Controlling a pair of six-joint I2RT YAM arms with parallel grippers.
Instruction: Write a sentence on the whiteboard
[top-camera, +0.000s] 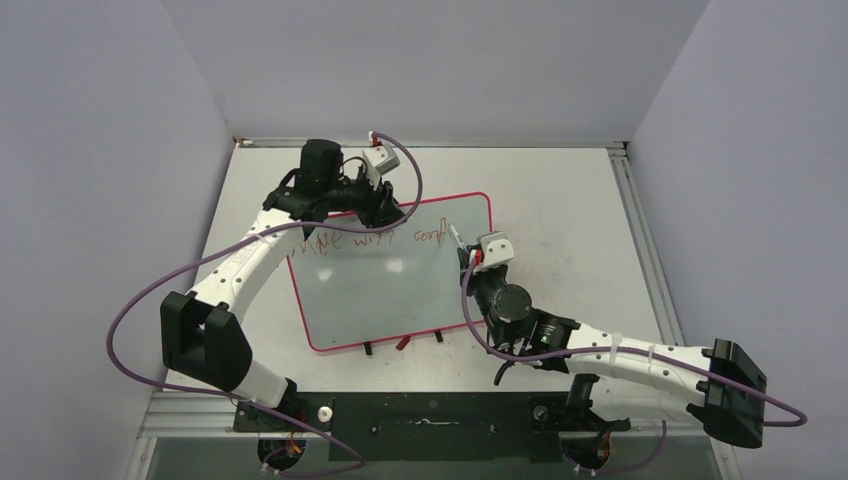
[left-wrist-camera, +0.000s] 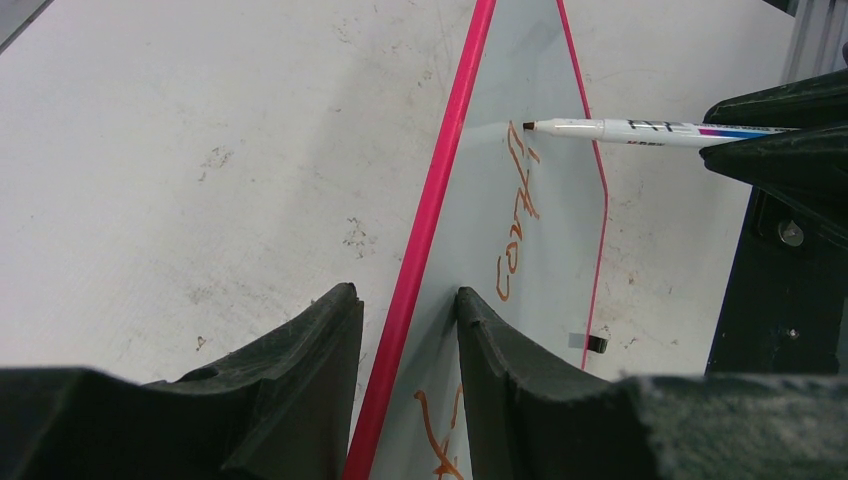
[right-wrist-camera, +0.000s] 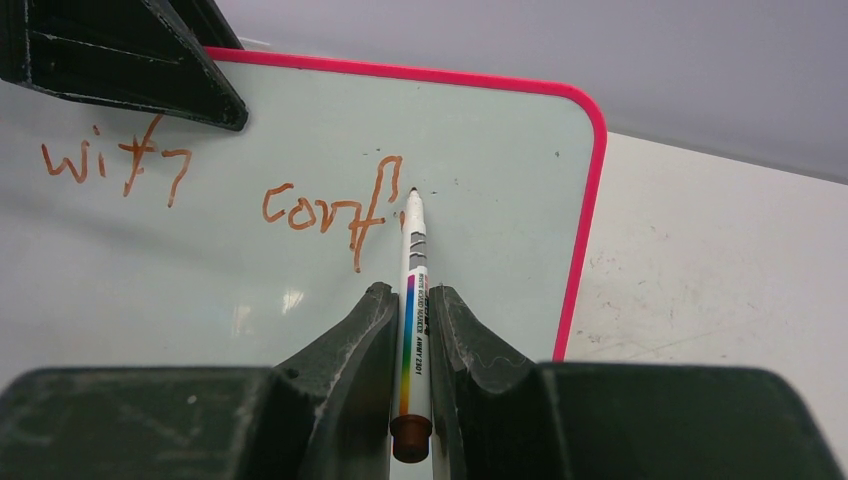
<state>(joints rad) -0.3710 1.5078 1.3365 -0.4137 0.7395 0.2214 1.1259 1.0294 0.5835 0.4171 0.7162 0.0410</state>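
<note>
Top external view is showing you one whiteboard (top-camera: 400, 295) lying at a slant across the middle of the table (top-camera: 570, 220). Its pink rim is running all round it, and two small dark feet (top-camera: 368, 348) are poking out at its near edge. Two arms are reaching in, one from each side.

Your left gripper (top-camera: 385, 207) is sitting at the board's far edge. In the left wrist view its two fingers (left-wrist-camera: 300, 380) are straddling the pink rim, one on the table side and one on the writing face. The jaws are standing narrow and pinching the board between them.

Your right gripper (top-camera: 478, 258) is coming in from the board's right side. In the right wrist view its jaws are pressing tight on one marker (right-wrist-camera: 413, 270), which is passing straight between the two fingers (right-wrist-camera: 350, 345). A brown end is showing at the back, and the tip is pointing away toward the board. That tip is touching the white face just right of the last letter.

You are looking at one line of writing, the sentence (top-camera: 375, 240), running along the upper part of the board in thin red-brown strokes. Three groups are showing: "Move", "with" and an unfinished "conf". The first letters are lying partly under the left arm.
</note>
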